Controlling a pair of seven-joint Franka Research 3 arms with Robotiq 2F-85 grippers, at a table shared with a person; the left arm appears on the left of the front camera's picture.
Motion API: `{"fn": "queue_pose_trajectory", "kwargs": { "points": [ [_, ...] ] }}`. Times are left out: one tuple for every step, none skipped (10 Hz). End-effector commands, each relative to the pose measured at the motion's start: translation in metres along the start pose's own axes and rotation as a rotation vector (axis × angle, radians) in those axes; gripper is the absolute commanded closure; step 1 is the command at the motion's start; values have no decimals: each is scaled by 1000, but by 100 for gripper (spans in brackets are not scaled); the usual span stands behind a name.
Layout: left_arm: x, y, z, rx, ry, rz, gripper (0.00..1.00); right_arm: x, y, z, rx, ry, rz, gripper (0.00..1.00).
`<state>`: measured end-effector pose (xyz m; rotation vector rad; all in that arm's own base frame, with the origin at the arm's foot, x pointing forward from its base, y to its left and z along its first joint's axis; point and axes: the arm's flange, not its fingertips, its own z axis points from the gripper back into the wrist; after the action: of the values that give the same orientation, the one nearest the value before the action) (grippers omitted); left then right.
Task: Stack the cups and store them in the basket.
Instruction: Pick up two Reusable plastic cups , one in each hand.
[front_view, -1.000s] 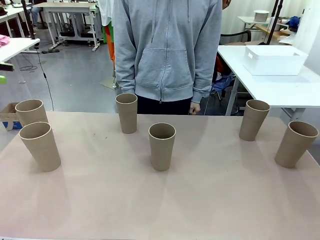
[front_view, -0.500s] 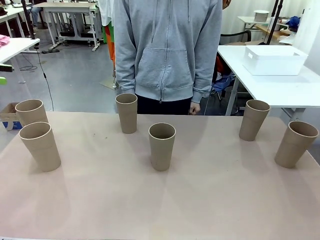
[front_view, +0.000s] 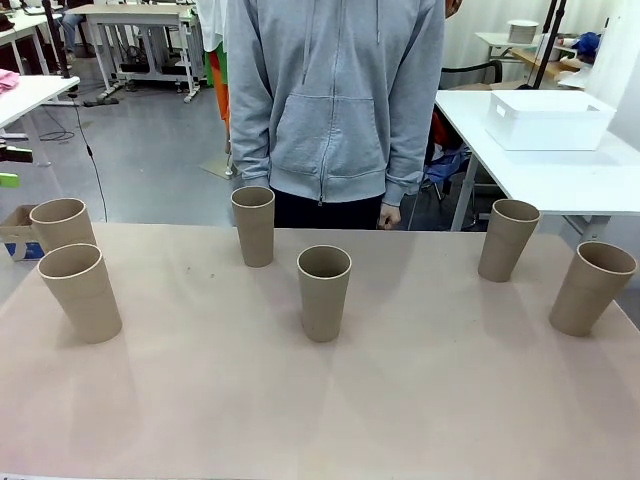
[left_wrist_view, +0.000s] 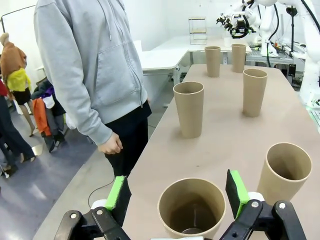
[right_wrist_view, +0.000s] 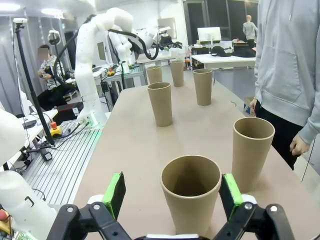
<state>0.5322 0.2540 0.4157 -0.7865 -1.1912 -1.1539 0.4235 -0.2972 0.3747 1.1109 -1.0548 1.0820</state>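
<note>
Six tan cups stand upright on the pinkish table: two at the left (front_view: 62, 222) (front_view: 80, 290), two in the middle (front_view: 254, 225) (front_view: 325, 290), two at the right (front_view: 508, 238) (front_view: 592, 285). My left gripper (left_wrist_view: 177, 196) is open at the table's left end, and the nearest cup (left_wrist_view: 192, 207) stands in line with the gap, clear of both pads. My right gripper (right_wrist_view: 173, 195) is open at the right end, with a cup (right_wrist_view: 191, 197) likewise between its spread fingers, untouched. The white basket (front_view: 545, 132) sits on a separate white table at the far right.
A person in a grey hoodie stands at the far edge, one hand (front_view: 388, 215) hanging by the table. The near half of the table is bare. A green pad (front_view: 8, 180) shows at the front view's left edge.
The green and black bit at the left edge of the front view has sunk a little. The cups and the person have not moved.
</note>
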Motion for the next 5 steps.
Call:
{"fn": "queue_pose_trajectory", "kwargs": {
  "points": [
    [8,0,-1,3,4,-2,0,8,-1,2,-4,-10,6,0],
    [8,0,-1,3,4,-2,0,8,-1,2,-4,-10,6,0],
    [8,0,-1,3,4,-2,0,8,-1,2,-4,-10,6,0],
    [8,0,-1,3,4,-2,0,8,-1,2,-4,-10,6,0],
    [3,0,0,-1,0,-6,0,2,0,0,0,2,3,0]
  ]
}}
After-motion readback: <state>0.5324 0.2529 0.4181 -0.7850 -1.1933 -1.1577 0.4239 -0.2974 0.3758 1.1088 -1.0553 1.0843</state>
